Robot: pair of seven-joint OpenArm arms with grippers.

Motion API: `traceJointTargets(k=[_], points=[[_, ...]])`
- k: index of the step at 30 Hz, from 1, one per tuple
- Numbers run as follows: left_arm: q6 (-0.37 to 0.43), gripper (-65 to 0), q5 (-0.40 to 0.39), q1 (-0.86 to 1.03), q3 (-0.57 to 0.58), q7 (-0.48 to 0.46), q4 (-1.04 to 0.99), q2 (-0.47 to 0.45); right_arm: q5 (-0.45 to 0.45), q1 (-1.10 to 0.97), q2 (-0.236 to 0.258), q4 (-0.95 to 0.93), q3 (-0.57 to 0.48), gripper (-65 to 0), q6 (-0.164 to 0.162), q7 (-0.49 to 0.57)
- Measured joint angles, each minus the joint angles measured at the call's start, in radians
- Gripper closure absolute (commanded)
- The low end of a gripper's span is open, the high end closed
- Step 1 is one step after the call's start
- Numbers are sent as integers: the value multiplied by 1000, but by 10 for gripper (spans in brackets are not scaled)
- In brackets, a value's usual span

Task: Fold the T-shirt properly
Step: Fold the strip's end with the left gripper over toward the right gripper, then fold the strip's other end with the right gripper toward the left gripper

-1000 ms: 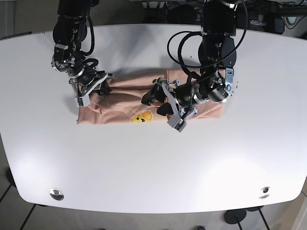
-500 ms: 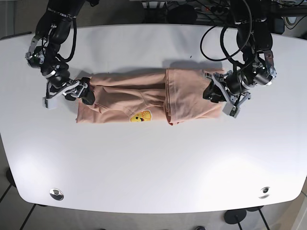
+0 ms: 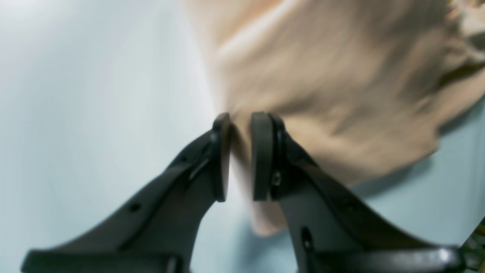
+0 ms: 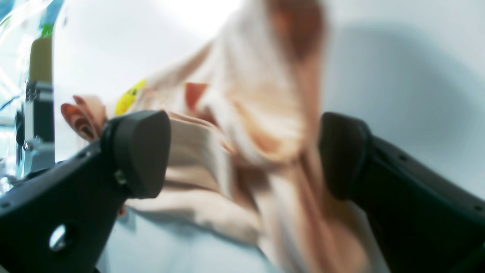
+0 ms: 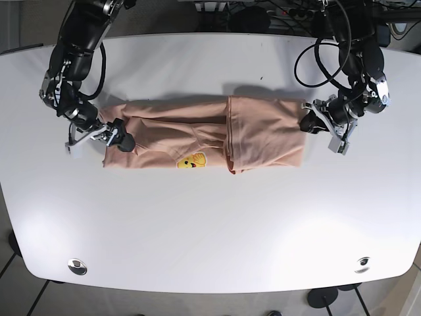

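1 T-shirt: left gripper nearly closed on hem; right gripper wide, straddling fabric.

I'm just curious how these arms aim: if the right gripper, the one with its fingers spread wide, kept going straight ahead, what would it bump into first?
Most likely the T-shirt. The right gripper has bunched cloth between its open fingers, though blur hides the depth.

No words, brand names or numbers can be read anywhere. The one sign is a yellow emoji face print on the peach T-shirt, near the shirt's front edge.
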Motion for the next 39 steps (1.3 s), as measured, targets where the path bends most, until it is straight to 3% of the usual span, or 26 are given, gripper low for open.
traceJointTargets(k=[2,3,5,8,9,14,16,17,22,25,31,34,39], points=[[0,-81,0,0,0,0,-6,1,0,5,-6,-4,-49,-547,-1,3],[0,-81,0,-3,0,-4,-6,3,-2,5,-18,-5,-50,-498,-1,8],[0,-81,-1,-3,0,-8,-6,6,-5,-2,-32,-10,-50,-347,-9,28],[0,-81,0,-2,0,-8,-6,6,-34,-7,-36,-18,-61,-62,-23,33],[0,-81,0,-3,0,-8,-6,14,-34,-11,-35,-18,-60,-17,-23,33],[5,-81,1,0,25,-14,-6,76,-45,-42,-24,140,-60,-17,-24,22],[4,-81,-3,0,68,-16,-6,103,-45,-63,-19,243,-61,-17,-53,20],[4,-81,-8,0,90,-16,-6,131,-45,-83,-18,320,-73,-17,-82,21],[8,-81,-6,2,98,-15,-6,203,-45,-119,0,557,-210,-17,-125,-32],[87,-81,-7,-3,167,-16,-6,225,-37,-132,3,681,-307,-17,-125,-28],[114,-82,-14,-3,211,-15,-6,228,-50,-124,0,689,-458,-19,-136,-11],[117,-82,-14,-3,211,-15,-6,228,-36,-100,-3,627,-549,-19,-181,84],[118,-82,-14,-3,211,-15,-6,237,-38,-39,0,436,-684,-21,-185,180]])
